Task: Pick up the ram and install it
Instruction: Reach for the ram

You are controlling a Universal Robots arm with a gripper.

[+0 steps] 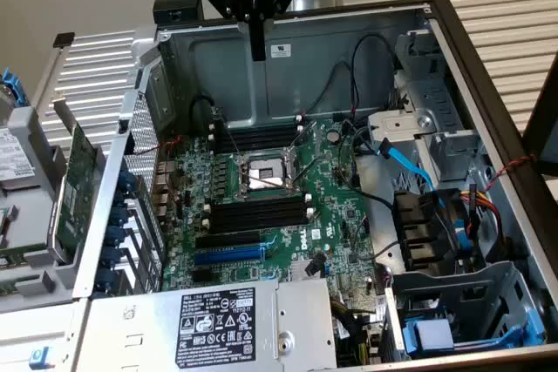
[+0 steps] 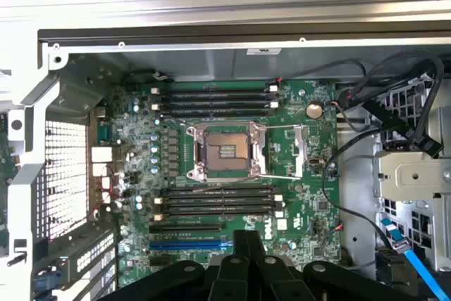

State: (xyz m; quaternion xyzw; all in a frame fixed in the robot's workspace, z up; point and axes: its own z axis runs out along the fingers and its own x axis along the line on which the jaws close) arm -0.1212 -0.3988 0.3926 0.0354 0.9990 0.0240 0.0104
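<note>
At the exterior view's left edge, outside the computer case (image 1: 227, 71), a grey drive cage (image 1: 35, 141) holds a drive (image 1: 10, 161) whose white printed label is too small to read. Just beside it a green card (image 1: 74, 185) leans on edge against the case's perforated rear wall. Which green piece on that side is the ram I cannot tell; everything green there lies beyond that wall, well apart from the jaws. Inside the case, a silver power supply (image 1: 301, 320) at the near edge carries a black label (image 1: 218, 321) of warning symbols and fine print I cannot read. Past it lies the green motherboard (image 1: 344, 206), with a processor socket (image 1: 266, 176) between two banks of black memory slots (image 1: 257, 213). White "DELL" lettering (image 1: 319, 234) is printed just beside the nearer bank. The gripper (image 1: 257, 54) hangs above the far bank, close to the case's back wall and a small white sticker (image 1: 281, 50). In the wrist view its jaws are pressed together, with only a seam between them. To the right, black cables (image 2: 392, 119) and a blue cable (image 1: 406, 161) cross the space beside the board. A black fan (image 1: 427, 233) sits nearer, and the slatted surface (image 1: 510, 15) runs under the case.
</note>
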